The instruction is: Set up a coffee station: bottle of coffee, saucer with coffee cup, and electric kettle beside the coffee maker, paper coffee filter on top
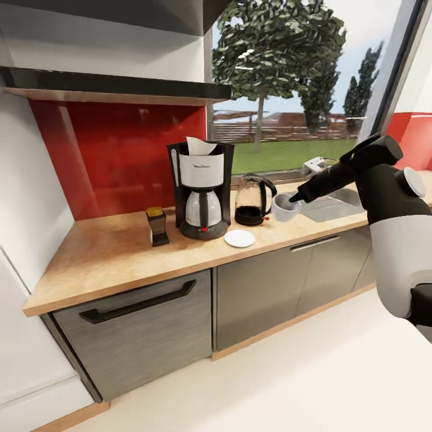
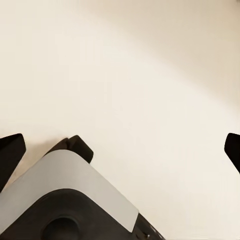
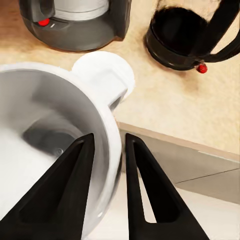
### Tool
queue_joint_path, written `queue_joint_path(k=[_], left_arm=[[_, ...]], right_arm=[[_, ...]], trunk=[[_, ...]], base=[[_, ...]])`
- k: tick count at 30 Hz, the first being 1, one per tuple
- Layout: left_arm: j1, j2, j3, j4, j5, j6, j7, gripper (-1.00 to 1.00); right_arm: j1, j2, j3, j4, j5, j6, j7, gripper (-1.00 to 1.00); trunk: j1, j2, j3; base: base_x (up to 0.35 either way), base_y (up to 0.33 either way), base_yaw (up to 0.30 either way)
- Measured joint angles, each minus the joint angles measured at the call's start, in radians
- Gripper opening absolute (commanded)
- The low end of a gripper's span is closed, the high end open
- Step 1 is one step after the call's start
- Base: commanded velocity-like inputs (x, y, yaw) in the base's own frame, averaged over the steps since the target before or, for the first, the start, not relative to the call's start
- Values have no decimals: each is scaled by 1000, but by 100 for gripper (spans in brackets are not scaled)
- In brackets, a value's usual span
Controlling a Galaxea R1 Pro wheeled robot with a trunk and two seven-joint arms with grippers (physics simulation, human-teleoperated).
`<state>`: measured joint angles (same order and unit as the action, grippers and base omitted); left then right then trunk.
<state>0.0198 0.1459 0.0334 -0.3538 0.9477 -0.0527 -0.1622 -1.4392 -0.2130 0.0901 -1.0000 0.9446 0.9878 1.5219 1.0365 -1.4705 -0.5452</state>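
On the wood-grain kitchen countertop (image 1: 108, 252) stands the coffee maker (image 1: 201, 189), and the white paper coffee filter (image 1: 200, 146) rests on its top. To its left is the dark bottle of coffee (image 1: 158, 227) with a gold cap. The glass electric kettle (image 1: 252, 201) stands to its right. The white saucer (image 1: 239, 238) lies bare in front of them. My right gripper (image 1: 292, 200) is shut on the rim of the white coffee cup (image 1: 284, 208) and holds it in the air to the right of the kettle. In the right wrist view the cup (image 3: 50, 150) hangs above the counter edge, the saucer (image 3: 107, 70) partly behind it. My left gripper (image 2: 120, 150) is open over bare floor.
A steel sink (image 1: 333, 204) is set into the counter right of the kettle, under the window. Grey cabinet fronts (image 1: 144, 324) run below the slab. A red backsplash (image 1: 108, 156) and a dark shelf are behind and above the counter's left part.
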Motion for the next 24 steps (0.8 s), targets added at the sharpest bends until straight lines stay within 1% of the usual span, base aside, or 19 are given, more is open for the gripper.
queue_joint_path(k=[5,8,10,14,21,24], left_arm=[[0,0,0,0,0,0,0,100],[0,0,0,0,0,0,0,100],[0,0,0,0,0,0,0,100],[0,0,-1,0,1,0,0,100],[0,0,-1,0,1,1,0,100],[0,0,-1,0,1,1,0,100]], right_arm=[[0,0,-1,5,-1,0,1,-100],[0,0,-3,23,-2,0,1,-100],[0,0,-5,41,-2,-1,14,-100],[0,-1,-6,51,-1,-1,27,-100],[0,0,-6,54,-3,-1,32,-100],[0,0,-7,54,-20,-1,32,-100]], trunk=[[0,0,0],[0,0,0],[0,0,0],[0,0,0],[0,0,0],[0,0,0]], base=[[0,310,-1],[0,293,0],[0,224,0],[0,95,0],[0,21,0],[0,1,0]])
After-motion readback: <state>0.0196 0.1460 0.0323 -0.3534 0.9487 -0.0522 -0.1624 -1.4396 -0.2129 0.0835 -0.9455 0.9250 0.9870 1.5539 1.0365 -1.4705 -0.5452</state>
